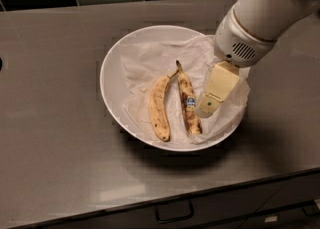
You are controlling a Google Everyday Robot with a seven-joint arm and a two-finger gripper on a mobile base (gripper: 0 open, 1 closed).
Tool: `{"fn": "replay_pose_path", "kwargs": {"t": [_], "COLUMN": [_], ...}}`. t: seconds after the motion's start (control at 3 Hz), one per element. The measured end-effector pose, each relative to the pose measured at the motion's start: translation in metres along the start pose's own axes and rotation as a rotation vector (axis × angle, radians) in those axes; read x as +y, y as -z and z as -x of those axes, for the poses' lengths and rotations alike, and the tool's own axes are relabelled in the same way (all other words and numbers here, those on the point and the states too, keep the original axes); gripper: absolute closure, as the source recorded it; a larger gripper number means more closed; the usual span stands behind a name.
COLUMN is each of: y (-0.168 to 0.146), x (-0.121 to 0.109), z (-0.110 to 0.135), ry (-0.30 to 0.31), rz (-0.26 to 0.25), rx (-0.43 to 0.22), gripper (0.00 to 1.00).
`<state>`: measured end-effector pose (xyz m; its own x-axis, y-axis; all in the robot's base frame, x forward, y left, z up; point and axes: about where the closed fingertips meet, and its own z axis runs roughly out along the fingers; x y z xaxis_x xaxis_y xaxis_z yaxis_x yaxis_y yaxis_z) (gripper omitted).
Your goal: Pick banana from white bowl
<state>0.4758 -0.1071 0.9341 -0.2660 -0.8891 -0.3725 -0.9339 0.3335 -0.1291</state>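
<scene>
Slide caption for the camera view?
Gripper over the white bowl, just beside the bruised banana; yellower banana lies alongside.

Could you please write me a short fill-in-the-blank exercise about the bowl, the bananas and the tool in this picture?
1. The white bowl holds ___ bananas on crumpled paper.
2. The banana, lying between the yellower banana and the tool, bears a small ___ sticker.
3. In the picture, the tool hangs over the bowl's ___ half.
Missing words: two; blue; right.
</scene>
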Motion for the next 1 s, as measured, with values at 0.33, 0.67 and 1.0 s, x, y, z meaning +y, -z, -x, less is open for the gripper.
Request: {"fn": "replay_pose_path", "kwargs": {"t": [0.33, 0.67, 1.0], "y": [-0.014, -0.04, -0.07], "x": [0.0, -0.003, -0.01], "z": [0.009, 0.017, 0.032], "ry": [-0.068, -0.203, -0.31], "rz": [-0.012, -0.055, -0.109], "rx": [-0.021, -0.057, -0.084], "gripper": [0.0, 0.0, 0.0]}}
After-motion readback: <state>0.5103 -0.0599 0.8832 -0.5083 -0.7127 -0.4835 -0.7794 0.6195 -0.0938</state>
